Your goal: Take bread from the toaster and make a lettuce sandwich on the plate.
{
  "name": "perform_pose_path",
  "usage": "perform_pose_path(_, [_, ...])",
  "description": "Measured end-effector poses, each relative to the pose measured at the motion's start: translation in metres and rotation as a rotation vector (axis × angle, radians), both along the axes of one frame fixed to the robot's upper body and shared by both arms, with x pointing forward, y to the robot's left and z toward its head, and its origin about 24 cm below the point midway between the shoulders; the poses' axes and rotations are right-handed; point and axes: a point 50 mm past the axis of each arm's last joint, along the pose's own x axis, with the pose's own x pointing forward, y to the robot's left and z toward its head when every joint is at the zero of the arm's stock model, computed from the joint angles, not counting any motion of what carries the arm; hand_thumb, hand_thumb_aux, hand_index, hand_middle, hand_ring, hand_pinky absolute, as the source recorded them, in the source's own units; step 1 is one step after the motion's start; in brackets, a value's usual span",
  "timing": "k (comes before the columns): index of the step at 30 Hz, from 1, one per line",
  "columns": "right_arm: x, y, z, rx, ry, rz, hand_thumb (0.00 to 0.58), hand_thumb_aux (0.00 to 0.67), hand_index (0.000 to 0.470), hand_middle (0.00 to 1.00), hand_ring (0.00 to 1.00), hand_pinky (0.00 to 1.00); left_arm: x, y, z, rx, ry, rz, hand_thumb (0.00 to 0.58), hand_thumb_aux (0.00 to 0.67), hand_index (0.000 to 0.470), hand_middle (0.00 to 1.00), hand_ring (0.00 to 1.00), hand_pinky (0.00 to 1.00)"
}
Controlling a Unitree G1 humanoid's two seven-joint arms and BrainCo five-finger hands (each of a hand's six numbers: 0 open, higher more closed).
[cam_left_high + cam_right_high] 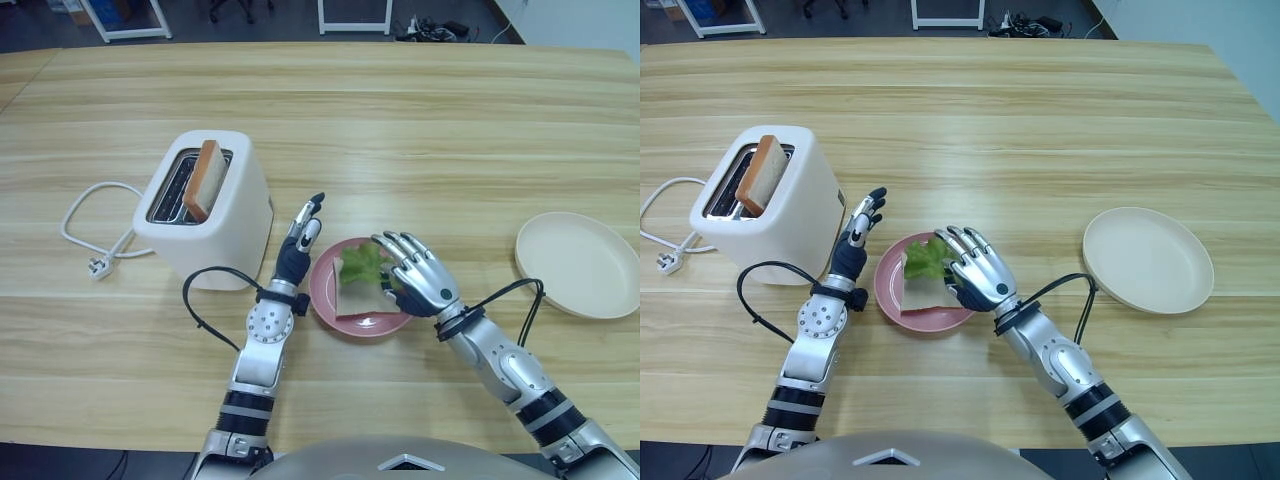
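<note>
Presently finds the right hand (420,275) palm-down over the near right part of the pink plate (324,298), fingers spread wide and straight, gripping nothing; cannot tell whether the fingertips touch the lettuce (360,262) beneath them. Shows that lettuce lying on a bread slice (352,300) flat on the plate, near the middle of the front edge of the table (420,130). Places the left hand (300,245) just beside the plate's left rim, between it and the toaster (215,225), fingers stretched out and pointing toward the far edge, holding nothing and touching neither. Puts the toaster left of centre, with a second bread slice (205,180) standing tilted out of one slot and a white cord (85,215) looping off toward the left edge. Sets a cream plate (580,265) well apart near the right edge. Gives a broad stretch of bare wood from toaster and plates back to the far edge, and a narrower strip between the two plates.
</note>
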Motion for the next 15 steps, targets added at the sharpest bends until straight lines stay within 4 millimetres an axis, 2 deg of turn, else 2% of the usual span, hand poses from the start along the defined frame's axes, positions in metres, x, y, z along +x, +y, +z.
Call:
perform_pose_path(4, [-0.003,0.002,-0.002,-0.004,0.022,0.011,0.580,0.670,0.470,0.00,0.00,0.00,0.000,0.000,0.000,0.001,0.002,-0.001,0.000,0.000,0.000,0.00,0.00,0.00])
perform_pose_path(8, [-0.009,0.005,-0.014,-0.031,0.081,0.039,0.580,0.670,0.470,0.00,0.00,0.00,0.000,-0.002,-0.001,0.004,0.005,-0.009,0.000,0.000,0.000,0.00,0.00,0.00])
perform_pose_path(10, [-0.010,0.004,-0.018,-0.039,0.101,0.046,0.572,0.594,0.417,0.00,0.00,0.00,0.000,-0.003,-0.002,0.011,0.007,-0.013,0.000,0.000,0.000,0.00,0.00,0.00])
perform_pose_path(11, [-0.011,0.005,-0.019,-0.039,0.105,0.053,0.545,0.504,0.354,0.00,0.00,0.00,0.000,-0.004,-0.003,0.011,0.009,-0.016,0.000,0.000,0.000,0.00,0.00,0.00])
perform_pose_path(12, [-0.011,0.005,-0.019,-0.037,0.106,0.060,0.476,0.386,0.271,0.00,0.00,0.00,-0.001,-0.005,-0.003,0.012,0.013,-0.017,0.000,0.000,0.000,0.00,0.00,0.00])
perform_pose_path(13, [-0.012,0.005,-0.020,-0.036,0.110,0.069,0.000,0.000,0.000,0.00,0.00,0.00,-0.001,-0.005,-0.004,0.013,0.017,-0.017,0.000,0.000,0.000,0.00,0.00,0.00])
perform_pose_path(15, [-0.015,0.006,-0.021,-0.032,0.123,0.085,0.000,0.000,0.000,0.00,0.00,0.00,-0.001,-0.005,-0.005,0.013,0.019,-0.018,0.000,0.000,0.000,0.00,0.00,0.00])
